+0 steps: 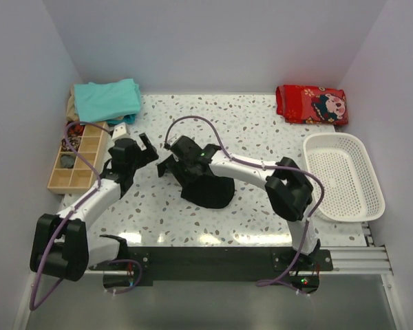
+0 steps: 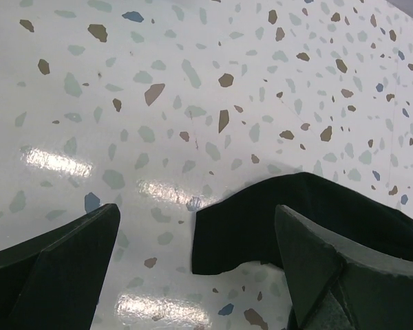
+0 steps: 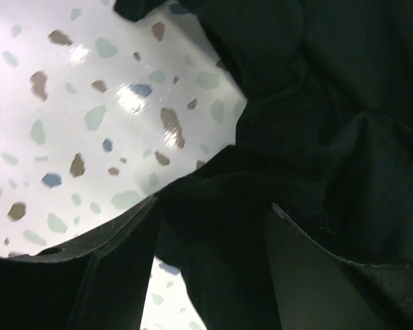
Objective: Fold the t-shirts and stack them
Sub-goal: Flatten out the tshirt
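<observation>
The black t-shirt [image 1: 208, 187] lies bunched in a heap at the middle of the table. My right gripper [image 1: 169, 165] is at the heap's left edge. In the right wrist view the right gripper [image 3: 213, 206] is closing its fingers on a thick fold of the black t-shirt [image 3: 316, 124]. My left gripper [image 1: 147, 147] is open and empty just left of the heap. In the left wrist view the left gripper [image 2: 197, 214] hovers over a flat corner of the black t-shirt [image 2: 261, 223] on the table. Folded teal t-shirts [image 1: 109, 100] sit at the back left. The white patch is hidden.
A wooden compartment box [image 1: 74, 161] stands at the left edge, with a small white object [image 1: 120, 129] to the right of its back end. A white plastic basket [image 1: 344, 206] is on the right. A red printed cloth [image 1: 311, 104] lies at the back right. Walls close in on three sides.
</observation>
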Robot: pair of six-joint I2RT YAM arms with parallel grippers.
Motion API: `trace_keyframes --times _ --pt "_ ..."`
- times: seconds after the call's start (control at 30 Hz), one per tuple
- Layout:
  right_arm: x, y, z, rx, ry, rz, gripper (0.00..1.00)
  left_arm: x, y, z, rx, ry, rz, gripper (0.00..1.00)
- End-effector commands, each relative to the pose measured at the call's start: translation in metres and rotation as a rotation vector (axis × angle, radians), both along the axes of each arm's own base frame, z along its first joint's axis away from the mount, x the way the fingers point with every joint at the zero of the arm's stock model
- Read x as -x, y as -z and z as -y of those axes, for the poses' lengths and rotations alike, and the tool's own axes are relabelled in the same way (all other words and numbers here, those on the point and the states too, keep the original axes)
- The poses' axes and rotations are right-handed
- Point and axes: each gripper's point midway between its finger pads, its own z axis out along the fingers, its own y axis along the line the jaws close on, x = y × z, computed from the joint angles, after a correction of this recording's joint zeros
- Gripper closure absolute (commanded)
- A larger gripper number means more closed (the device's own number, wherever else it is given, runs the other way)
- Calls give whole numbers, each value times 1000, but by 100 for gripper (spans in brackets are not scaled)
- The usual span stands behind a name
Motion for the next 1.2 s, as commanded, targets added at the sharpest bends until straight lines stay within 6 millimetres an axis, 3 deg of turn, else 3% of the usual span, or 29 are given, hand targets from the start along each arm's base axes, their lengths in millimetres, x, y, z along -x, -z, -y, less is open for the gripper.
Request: trace_keyframes --times 0.0,0.07,0.13,0.2,0.23,0.3,0.33,0.37,0.43,0.47,0.53,0.57,0.67,0.7,0.77,0.9,0.93,1.0,1.07,1.1,1.17 --pt "-11 2 -3 34 62 24 39 1 -2 1 16 7 14 0" --pt "-11 7 1 61 68 19 66 0 2 3 20 22 5 0" --pt "-14 -1 10 81 92 48 100 -1 3 5 22 31 1 0" --pt "-16 -16 18 73 109 93 100 -1 6 6 20 37 -12 0" --pt "-19 -41 30 61 141 155 100 -1 6 7 22 43 -12 0" --pt "-24 -66 47 55 182 235 100 -2 6 8 20 50 -8 0" --pt "-26 -77 65 79 220 289 100 -4 4 10 22 56 -5 0" --pt "-28 -104 79 55 248 340 100 -4 6 11 20 62 -9 0" --pt "-23 -114 111 110 293 372 100 -6 5 13 25 74 -6 0" --pt "-26 -134 136 125 364 428 100 -7 7 14 29 79 -13 0" --pt "-17 -128 179 237 436 428 100 -7 7 17 34 95 -12 0" --pt "-17 -137 207 232 539 438 100 -8 9 18 37 97 -17 0" --pt "-4 -116 268 294 702 342 100 -9 9 22 46 118 -16 0" --pt "1 -119 283 290 753 351 100 -9 10 23 47 126 -15 0" --pt "10 -105 309 334 825 324 100 -11 11 27 54 142 -17 0" --pt "1 -99 277 174 739 266 98 -15 13 30 57 155 -27 0" --pt "-7 -98 254 92 690 232 89 -16 14 30 55 154 -30 0" --pt "-13 -102 230 54 624 229 64 -17 13 26 44 137 -37 0" --pt "-21 -107 198 50 534 229 55 -16 14 18 28 89 -53 0" --pt "-24 -108 185 46 500 231 46 -15 16 15 22 70 -61 0" --pt "-25 -107 148 18 390 206 42 -14 16 10 15 42 -62 0"
